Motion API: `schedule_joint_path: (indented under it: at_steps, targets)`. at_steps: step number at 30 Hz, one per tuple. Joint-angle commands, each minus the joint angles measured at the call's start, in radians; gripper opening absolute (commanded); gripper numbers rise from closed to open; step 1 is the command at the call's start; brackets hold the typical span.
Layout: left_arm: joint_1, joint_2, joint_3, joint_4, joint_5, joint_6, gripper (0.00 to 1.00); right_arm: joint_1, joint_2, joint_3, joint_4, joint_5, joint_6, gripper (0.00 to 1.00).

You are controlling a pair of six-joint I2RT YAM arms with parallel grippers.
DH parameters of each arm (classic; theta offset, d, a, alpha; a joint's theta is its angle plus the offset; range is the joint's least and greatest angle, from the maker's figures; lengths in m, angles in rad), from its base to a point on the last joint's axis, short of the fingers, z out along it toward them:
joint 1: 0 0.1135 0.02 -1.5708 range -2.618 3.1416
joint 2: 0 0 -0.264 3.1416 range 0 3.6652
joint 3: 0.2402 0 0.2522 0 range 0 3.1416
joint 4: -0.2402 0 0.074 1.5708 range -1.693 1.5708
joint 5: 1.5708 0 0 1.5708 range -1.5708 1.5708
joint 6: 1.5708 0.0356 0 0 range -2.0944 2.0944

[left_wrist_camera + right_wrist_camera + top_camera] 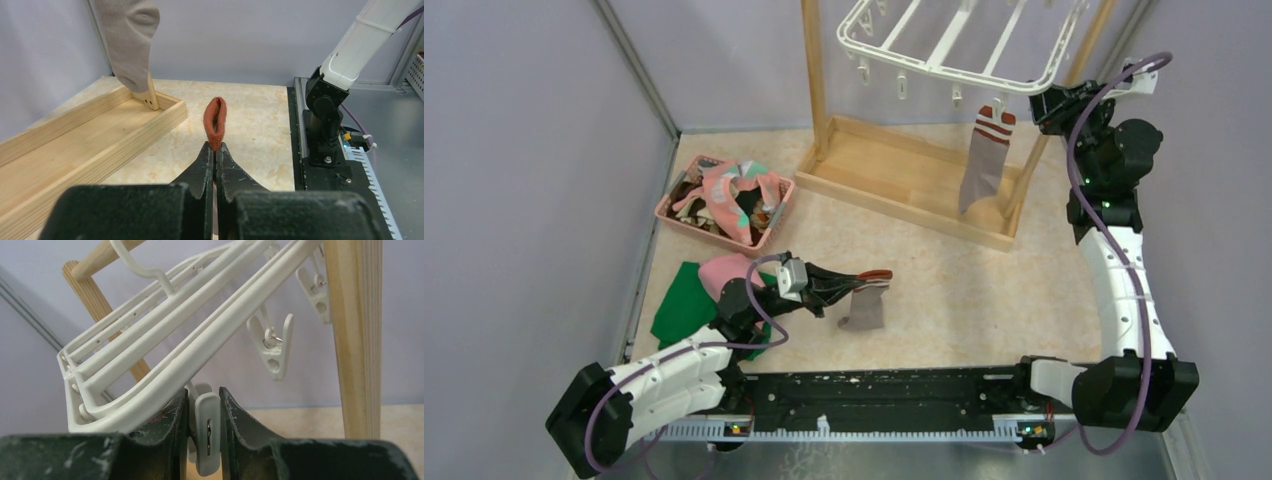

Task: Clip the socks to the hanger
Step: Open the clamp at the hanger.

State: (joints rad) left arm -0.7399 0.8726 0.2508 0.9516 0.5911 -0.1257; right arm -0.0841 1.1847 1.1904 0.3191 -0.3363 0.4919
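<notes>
The left gripper (215, 150) pinches a grey sock (864, 310) by its red cuff above the table (964, 290). The right gripper (205, 407) squeezes a clip (207, 440) on the hanger (944, 62), near a hung sock (984, 165).

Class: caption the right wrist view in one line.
Right end effector pinching a white plastic clip under the white rectangular plastic hanger.

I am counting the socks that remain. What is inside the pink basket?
In the basket, a salmon pink sock lies on top of dark and brownish socks. How many lie beneath is hidden.
</notes>
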Motion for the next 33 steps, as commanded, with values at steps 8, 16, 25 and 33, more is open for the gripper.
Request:
schedule_joint_path:
  at_steps: [8,16,25,33]
  targets:
    - [0.002,0.031,0.061,0.112,0.03,-0.066,0.0,0.025,-0.033,0.072,-0.241,0.067,0.191,0.0]
    - [0.002,0.302,0.3,0.181,0.082,-0.253,0.0,0.029,-0.045,0.039,-0.204,0.068,0.202,0.0]
    - [-0.011,0.601,0.603,0.197,0.034,-0.358,0.0,0.03,-0.044,0.027,-0.193,0.08,0.195,0.0]
    - [-0.083,0.721,0.876,-0.039,-0.136,-0.185,0.0,0.03,-0.028,0.029,-0.179,0.083,0.194,0.0]
